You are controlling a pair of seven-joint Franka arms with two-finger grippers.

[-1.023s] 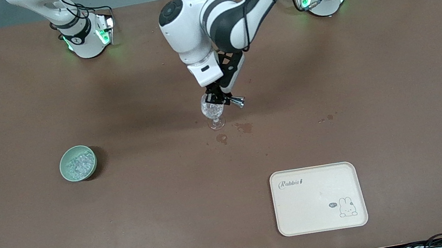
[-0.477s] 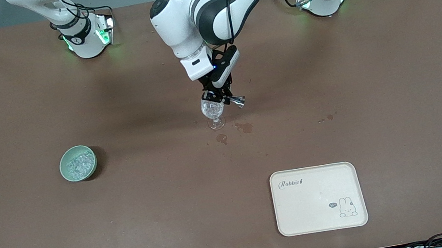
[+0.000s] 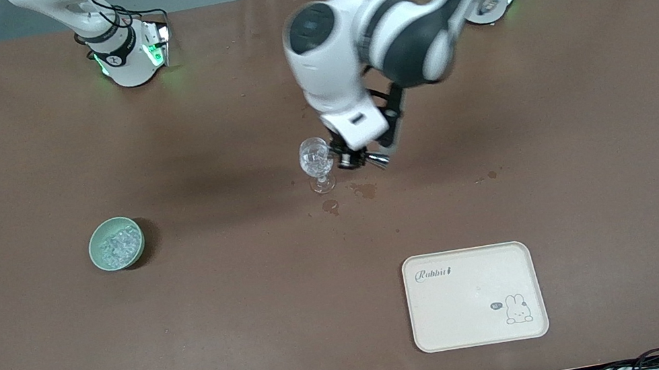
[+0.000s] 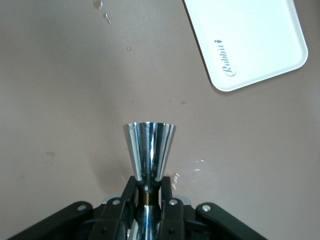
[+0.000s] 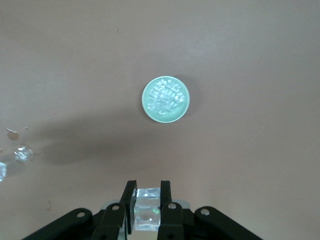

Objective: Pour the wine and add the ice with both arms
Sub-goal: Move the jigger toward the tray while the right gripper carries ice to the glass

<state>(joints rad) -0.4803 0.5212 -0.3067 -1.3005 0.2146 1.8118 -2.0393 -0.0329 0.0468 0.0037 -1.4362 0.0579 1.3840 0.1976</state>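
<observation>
- Since a second ago, the left gripper [image 3: 358,158], clamped on the jigger [image 3: 376,160], has been drawn off the glass [image 3: 316,159]; pouring is judged finished.
- The right gripper [image 5: 147,206] is clamped on ice [image 5: 146,210], moving high over the table toward the glass.

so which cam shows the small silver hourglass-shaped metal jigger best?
Left wrist view: the small silver hourglass-shaped metal jigger fills centre frame, pinched at its waist by the left gripper. Front view shows it tiny, beside the clear stemmed glass. Right wrist view: not visible.

A cream tray [image 3: 479,321] printed with a rabbit and "Rabbit" lies near the front camera, toward the left arm's end of the brown-covered table [image 3: 601,166], with dark spill stains [image 3: 364,190] farther back.
</observation>
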